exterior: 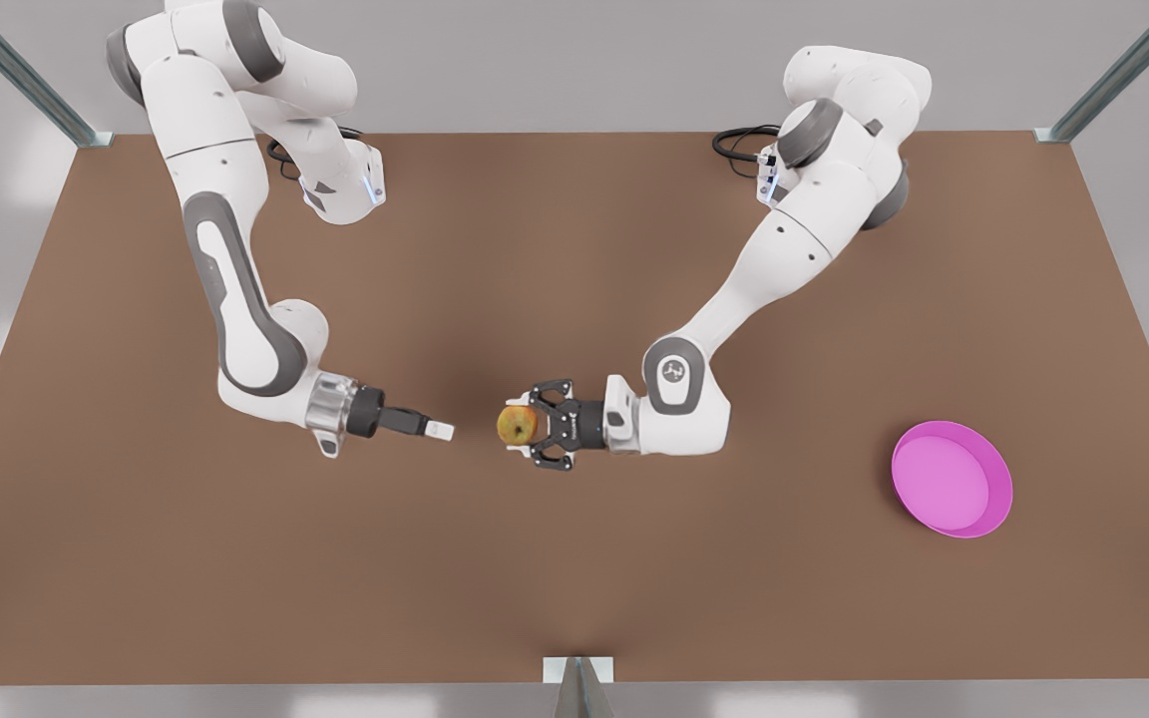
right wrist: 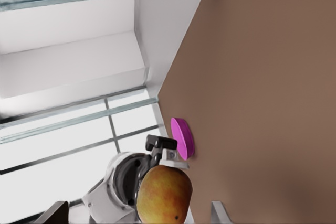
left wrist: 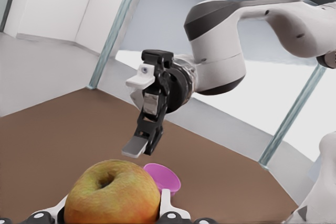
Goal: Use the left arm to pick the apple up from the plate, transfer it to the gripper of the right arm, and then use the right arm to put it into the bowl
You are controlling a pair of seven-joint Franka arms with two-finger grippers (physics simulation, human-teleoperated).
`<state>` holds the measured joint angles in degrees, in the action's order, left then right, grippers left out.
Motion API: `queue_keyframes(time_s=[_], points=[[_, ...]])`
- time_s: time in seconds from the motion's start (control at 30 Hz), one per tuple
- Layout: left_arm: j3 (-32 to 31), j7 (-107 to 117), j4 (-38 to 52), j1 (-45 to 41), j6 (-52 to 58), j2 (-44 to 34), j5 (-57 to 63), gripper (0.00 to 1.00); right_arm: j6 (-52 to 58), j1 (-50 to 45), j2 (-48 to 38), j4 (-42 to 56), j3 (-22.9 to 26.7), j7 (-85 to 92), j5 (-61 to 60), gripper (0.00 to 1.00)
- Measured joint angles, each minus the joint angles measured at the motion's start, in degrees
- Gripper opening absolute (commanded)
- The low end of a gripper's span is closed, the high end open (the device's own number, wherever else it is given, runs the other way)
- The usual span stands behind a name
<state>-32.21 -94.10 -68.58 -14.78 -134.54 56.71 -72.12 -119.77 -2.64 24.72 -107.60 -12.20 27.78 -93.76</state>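
Observation:
The reddish-yellow apple (exterior: 515,426) hangs above mid-table, and my left gripper (exterior: 527,425), on the arm at the front view's right, is shut on it. In the left wrist view the apple (left wrist: 113,195) sits between my fingers (left wrist: 165,203). My right gripper (exterior: 440,431), on the arm at the front view's left, points at the apple from a short gap away. It stands open (left wrist: 137,115) and holds nothing. The magenta plate (exterior: 952,479) lies bare at the front view's right. A small pink bowl (left wrist: 163,177) sits on the table beyond the apple.
The brown table (exterior: 574,578) has metal frame posts at its corners (exterior: 86,135) and one at the middle of its near edge (exterior: 579,678). From the right wrist, the apple (right wrist: 164,195) and the plate (right wrist: 182,137) edge-on appear ahead.

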Motion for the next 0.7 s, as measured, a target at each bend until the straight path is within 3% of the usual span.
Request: queue_keyframes(time_s=[0.7], points=[[-0.19,-26.75,1.7,-1.86,-2.93,1.04,-1.93,0.65,5.0,-0.42,2.84,-2.63,-3.28,29.25,-6.55,1.0]])
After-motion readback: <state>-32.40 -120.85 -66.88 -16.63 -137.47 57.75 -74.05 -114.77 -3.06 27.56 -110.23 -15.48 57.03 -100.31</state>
